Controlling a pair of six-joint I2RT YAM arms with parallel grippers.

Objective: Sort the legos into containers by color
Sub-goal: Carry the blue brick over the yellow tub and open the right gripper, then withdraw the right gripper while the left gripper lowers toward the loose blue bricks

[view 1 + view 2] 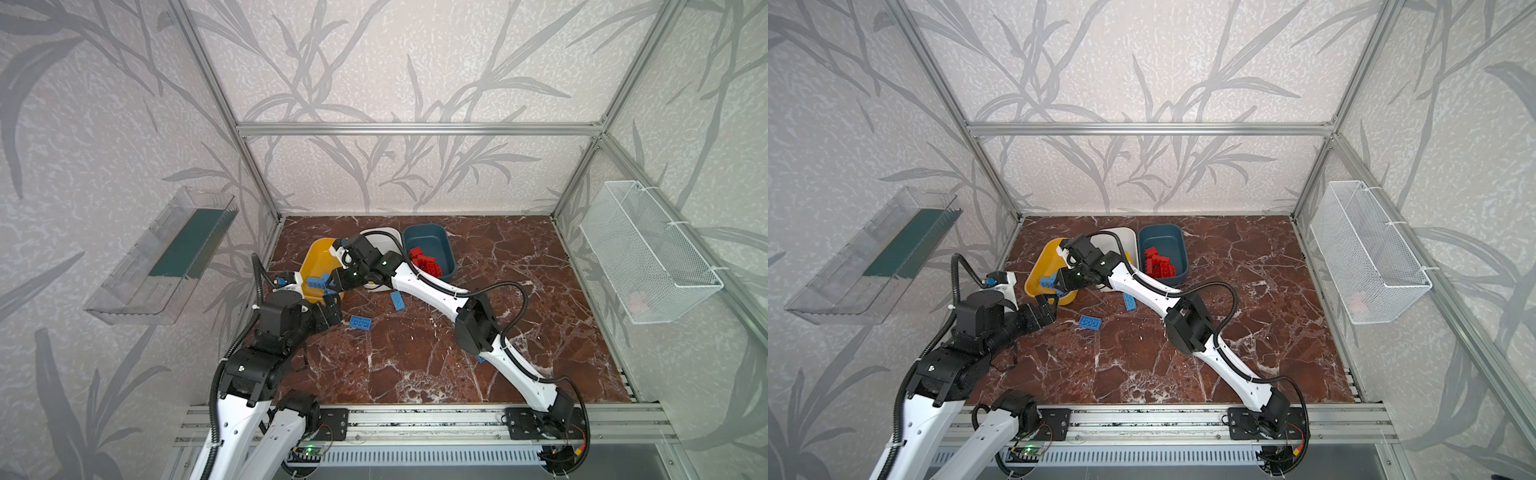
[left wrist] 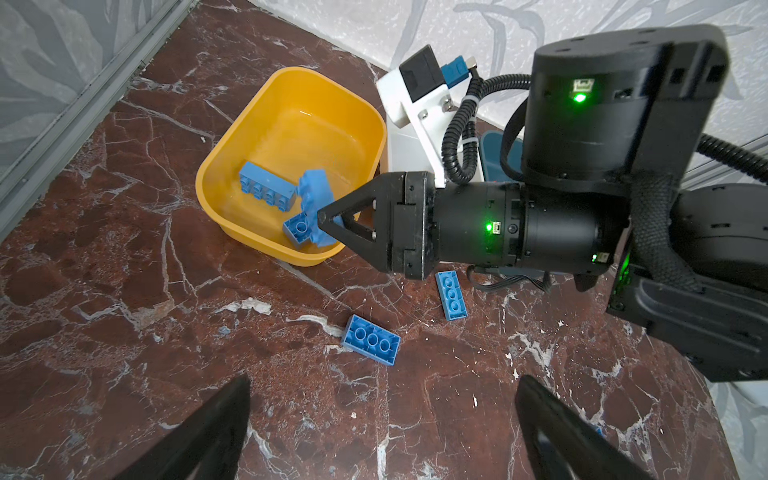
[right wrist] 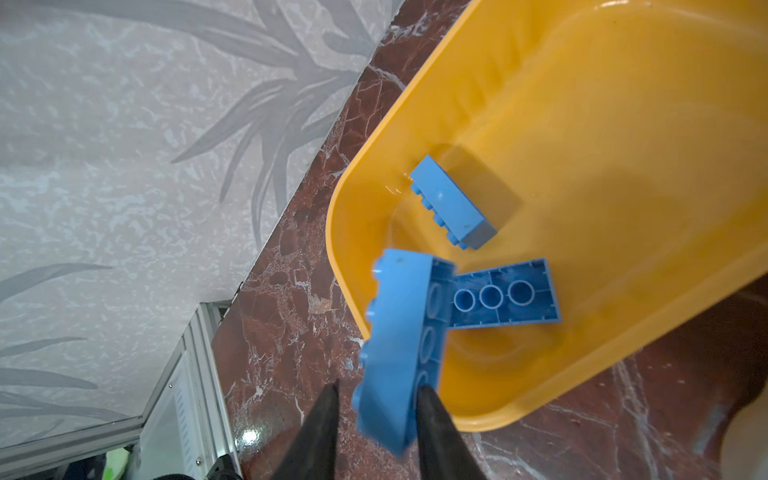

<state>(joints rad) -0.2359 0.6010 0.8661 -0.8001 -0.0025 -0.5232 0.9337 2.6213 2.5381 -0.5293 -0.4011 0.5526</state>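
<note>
My right gripper (image 3: pixel 379 386) hangs over a corner of the yellow tub (image 3: pixel 623 104) with its jaws slightly parted. The tilted blue brick (image 3: pixel 399 345) between them touches one finger only, so it is loose, not clamped. I judge the position deliberate: two sorted blue bricks (image 3: pixel 453 203) lie in this tub, so the colour stays together. My left gripper (image 2: pixel 384 378), spread wide and empty, hangs above two unsorted blue bricks (image 2: pixel 371 340) on the table (image 2: pixel 124 249).

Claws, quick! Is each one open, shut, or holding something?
Left claw: wide open, holding nothing.
Right claw: slightly open; a blurry blue brick sits loosely between its fingers, over the yellow tub.
</note>
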